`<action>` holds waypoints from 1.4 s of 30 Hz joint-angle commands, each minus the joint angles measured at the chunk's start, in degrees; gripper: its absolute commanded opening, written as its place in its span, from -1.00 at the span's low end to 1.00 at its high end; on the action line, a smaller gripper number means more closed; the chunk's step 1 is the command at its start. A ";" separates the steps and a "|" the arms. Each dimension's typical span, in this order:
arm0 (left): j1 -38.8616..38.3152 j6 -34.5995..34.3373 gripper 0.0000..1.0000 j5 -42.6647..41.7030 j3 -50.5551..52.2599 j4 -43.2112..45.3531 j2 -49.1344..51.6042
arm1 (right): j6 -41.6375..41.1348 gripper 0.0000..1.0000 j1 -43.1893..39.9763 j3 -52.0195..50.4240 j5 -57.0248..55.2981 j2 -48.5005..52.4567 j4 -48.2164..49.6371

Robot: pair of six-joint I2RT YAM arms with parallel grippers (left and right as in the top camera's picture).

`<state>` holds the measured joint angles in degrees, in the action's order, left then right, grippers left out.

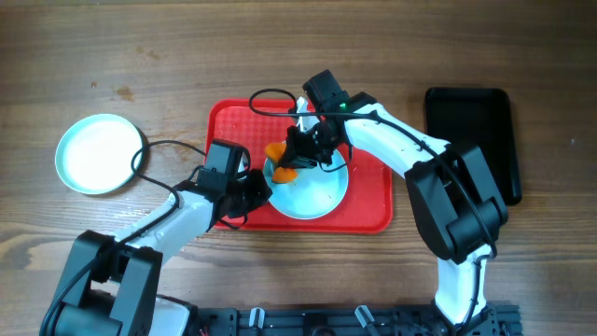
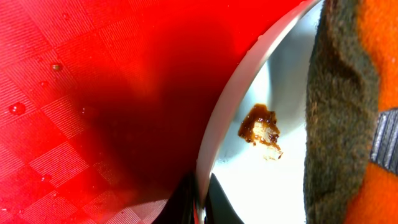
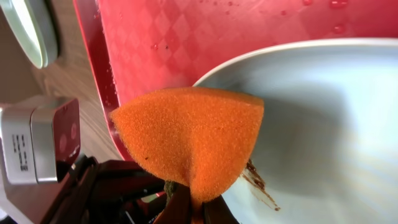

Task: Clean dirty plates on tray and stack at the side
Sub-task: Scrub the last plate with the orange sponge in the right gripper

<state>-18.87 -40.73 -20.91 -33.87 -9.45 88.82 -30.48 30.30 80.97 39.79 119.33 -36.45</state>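
- A bare plate [image 1: 98, 152] lies alone on the bench [image 1: 112, 56], well left of the red tray [image 1: 368, 205].
- Left tool [image 2: 200, 205], cut off by the wrist view's lower edge, pinches the rim of the smeared plate [image 1: 322, 196] lying in the tray.
- A brown food smear [image 2: 261, 127] sits just inside that rim.
- Right tool [image 3: 196, 211] is clamped on an orange sponge [image 3: 193, 137], which covers most of its fingers and part of that plate.
- A black tray [image 1: 471, 140] lies far right.

A black tray [image 1: 471, 140] is lying at the wooden surface's [image 1: 93, 56] right side; an orange sponge [image 1: 278, 151], perhaps dark-backed, is sitting mid-frame.
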 commanded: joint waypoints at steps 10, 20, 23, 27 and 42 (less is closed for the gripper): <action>-0.35 1.53 -0.92 0.79 0.55 -0.61 0.50 | 7.56 -0.91 0.26 -5.88 7.69 3.80 2.49; -0.35 1.53 -0.92 0.76 0.55 -0.63 0.50 | 0.87 -0.92 -6.45 -5.90 -9.20 3.89 -7.65; -0.35 1.53 -0.92 0.55 0.55 -0.68 0.50 | 0.74 -0.92 -12.33 -5.90 -10.34 3.89 -9.66; -0.35 1.53 -0.92 -0.33 0.55 -0.70 0.50 | 0.37 -0.91 -15.93 -5.88 -11.78 3.89 -9.29; -0.35 -1.55 -0.08 -5.22 0.55 9.25 0.50 | 0.28 -0.91 -4.50 -5.88 -7.37 3.89 -5.66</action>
<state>-19.35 -41.47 -25.41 -33.47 -0.38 88.92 -29.04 23.64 76.75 36.01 120.53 -42.98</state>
